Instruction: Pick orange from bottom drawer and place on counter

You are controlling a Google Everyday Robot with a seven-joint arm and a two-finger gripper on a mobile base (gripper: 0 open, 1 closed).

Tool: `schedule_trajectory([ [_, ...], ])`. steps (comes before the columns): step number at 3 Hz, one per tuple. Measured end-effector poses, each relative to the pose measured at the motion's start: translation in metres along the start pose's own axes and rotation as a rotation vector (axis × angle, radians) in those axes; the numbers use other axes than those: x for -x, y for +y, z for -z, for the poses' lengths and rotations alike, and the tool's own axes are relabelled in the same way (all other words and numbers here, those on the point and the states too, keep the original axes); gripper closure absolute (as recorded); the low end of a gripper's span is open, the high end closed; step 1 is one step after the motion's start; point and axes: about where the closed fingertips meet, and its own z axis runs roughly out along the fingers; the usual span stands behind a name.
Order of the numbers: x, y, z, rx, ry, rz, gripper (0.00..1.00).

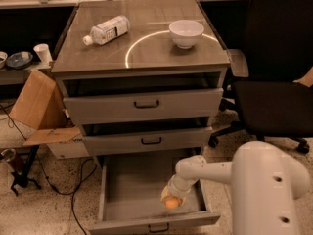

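Observation:
The bottom drawer (132,190) is pulled open and shows its grey floor. The orange (170,203) is at the drawer's right front, well above the floor. My gripper (172,199) reaches down into the drawer from the right and is shut on the orange. My white arm (264,180) fills the lower right. The counter (146,53), grey-brown with a white arc, tops the cabinet above.
A white bowl (186,32) and a lying plastic bottle (107,30) are on the counter. The two upper drawers (144,104) stand slightly open. A black office chair (274,97) is at the right. A cardboard box (39,106) and cables are at the left.

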Motion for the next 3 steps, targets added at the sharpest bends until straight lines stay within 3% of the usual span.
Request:
schedule_trajectory([
  [1, 0.005, -0.014, 0.075, 0.05, 0.06, 0.025, 1.0],
  [3, -0.01, -0.059, 0.23, 0.215, 0.186, 0.121, 1.0],
])
